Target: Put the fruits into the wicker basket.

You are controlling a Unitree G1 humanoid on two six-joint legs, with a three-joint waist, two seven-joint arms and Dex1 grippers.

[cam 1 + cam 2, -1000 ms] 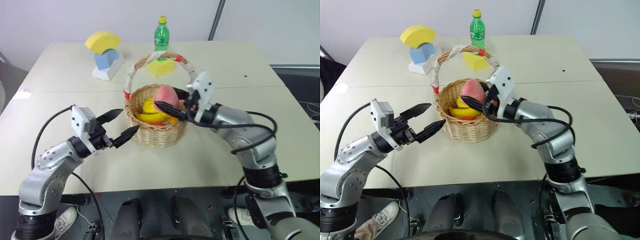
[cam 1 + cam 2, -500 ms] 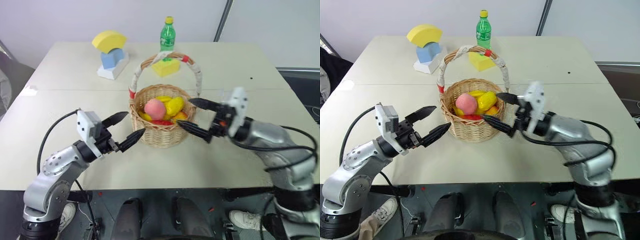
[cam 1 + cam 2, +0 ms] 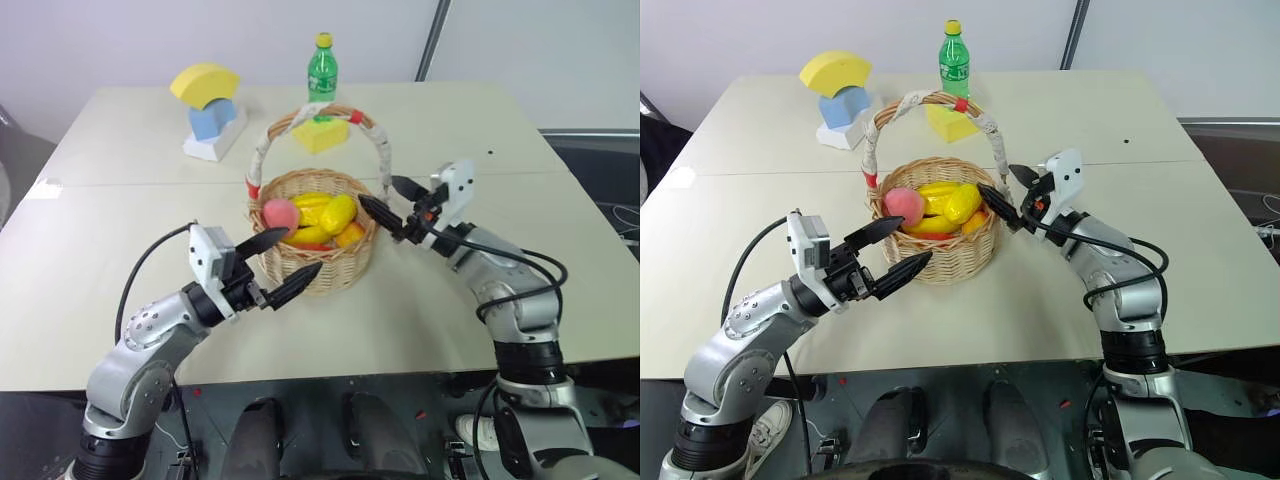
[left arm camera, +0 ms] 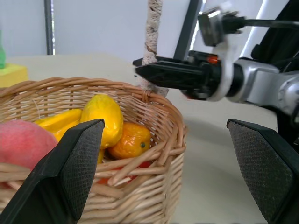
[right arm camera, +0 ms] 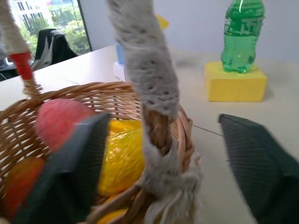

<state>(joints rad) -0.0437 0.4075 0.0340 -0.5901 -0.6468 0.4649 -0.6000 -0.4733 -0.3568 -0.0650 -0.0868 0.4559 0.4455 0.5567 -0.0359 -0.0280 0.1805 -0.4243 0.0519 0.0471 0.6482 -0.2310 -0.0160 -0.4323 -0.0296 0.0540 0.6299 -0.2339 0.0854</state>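
The left gripper (image 3: 283, 264) stands wide open and empty, its fingertips just beside the near wall of the wicker basket (image 3: 330, 272). The right gripper (image 3: 392, 201) is partly open, holding nothing, its fingers either side of the basket's cloth-wrapped handle base. Between the two grippers, inside the basket, lie the peach (image 3: 280, 213) and the mango (image 3: 337, 212).

Rough woven wicker basket (image 3: 318, 262); glossy yellow mango (image 4: 103, 119); matt peach (image 4: 23, 142).
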